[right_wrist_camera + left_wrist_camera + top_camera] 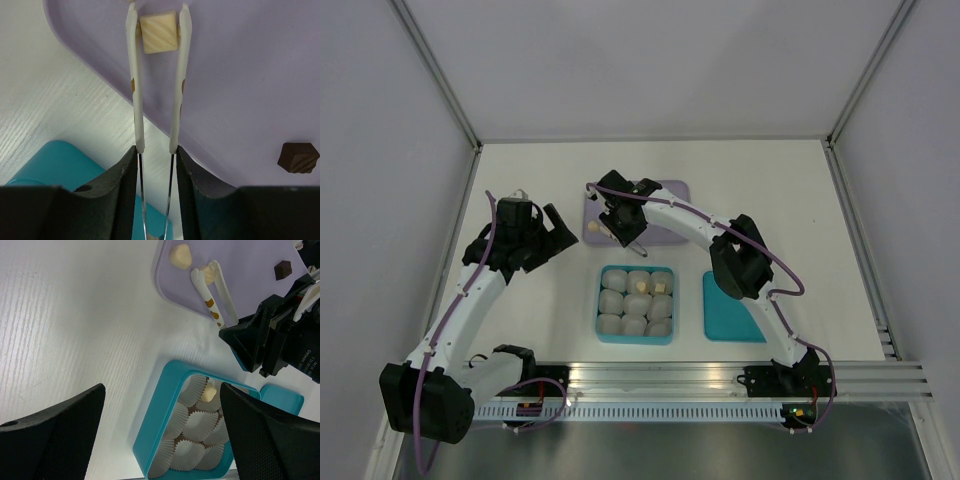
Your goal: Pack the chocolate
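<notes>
On the flat lavender tray [240, 75], R gripper [156, 150] clamps white plastic tweezers [136, 75]; tips touch both sides of a ridged cream square chocolate [159, 33]. L gripper [162, 390] spread wide.

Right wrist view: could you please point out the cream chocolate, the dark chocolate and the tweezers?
cream chocolate [159, 33], right wrist view, top face
dark chocolate [298, 157], right wrist view, top face
tweezers [134, 75], right wrist view, left prong

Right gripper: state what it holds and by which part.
The right gripper holds white tweezers by their rear part; the tips flank a cream chocolate on the lavender tray.
</notes>
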Controlling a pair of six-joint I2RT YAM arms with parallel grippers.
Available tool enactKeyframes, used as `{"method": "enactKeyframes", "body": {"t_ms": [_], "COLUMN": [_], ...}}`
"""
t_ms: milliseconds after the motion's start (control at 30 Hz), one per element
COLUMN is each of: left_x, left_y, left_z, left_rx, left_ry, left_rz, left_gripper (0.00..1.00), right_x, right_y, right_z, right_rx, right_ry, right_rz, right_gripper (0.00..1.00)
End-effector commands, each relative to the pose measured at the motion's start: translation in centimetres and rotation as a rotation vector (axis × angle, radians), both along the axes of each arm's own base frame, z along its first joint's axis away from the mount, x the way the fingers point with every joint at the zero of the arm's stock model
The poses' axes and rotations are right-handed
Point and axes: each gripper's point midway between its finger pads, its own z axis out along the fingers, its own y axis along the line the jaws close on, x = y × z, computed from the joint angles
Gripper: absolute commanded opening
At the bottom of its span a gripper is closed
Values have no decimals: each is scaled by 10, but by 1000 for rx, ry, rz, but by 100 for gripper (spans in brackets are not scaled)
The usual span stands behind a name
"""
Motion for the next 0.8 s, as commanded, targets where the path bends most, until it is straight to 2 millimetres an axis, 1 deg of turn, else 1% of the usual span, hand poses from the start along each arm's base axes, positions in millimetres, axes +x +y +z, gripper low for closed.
{"method": "enactKeyframes", "body": {"t_ms": [0,67,167,333,433,467,500,533,567,600,633,667,700,733,767], "left_x": [8,8,8,7,5,5,5,5,4,4,3,3,2,1,1], "left_y": [1,1,0,0,0,-1,-1,-1,-2,-3,-3,-4,-5,-6,-6], "left_z": [16,16,17,20,24,24,26,27,26,27,28,28,28,29,30], "left_rx": [14,13,10,5,1,-1,-4,-5,-7,-11,-13,-16,-21,-22,-24], "left_ry": [-58,-58,-61,-74,-86,-85,-94,-96,-94,-93,-97,-97,-96,-97,-100], "left_rz": [-7,-6,-8,-11,-12,-14,-15,-16,-18,-23,-26,-31,-36,-39,-40], "left_gripper": [100,100,100,100,100,100,100,100,100,100,100,100,100,100,100], "right_x": [9,10,15,21,17,14,11,10,4,0,-3,-9,-13,-15,-23], "right_y": [3,5,7,7,7,4,3,3,-1,-3,-2,-7,-10,-11,-17], "right_z": [31,37,53,86,103,102,113,118,112,125,130,123,135,138,142], "right_rx": [38,51,80,133,173,174,197,215,210,237,256,249,271,286,293], "right_ry": [-61,-74,-111,-176,-199,-193,-205,-210,-192,-202,-208,-190,-206,-209,-209], "right_rz": [-18,-17,-28,-50,-54,-58,-60,-64,-63,-68,-64,-64,-68,-73,-73], "right_gripper": [26,23,21,16,15,15,14,15,15,14,15,14,15,15,15]}}
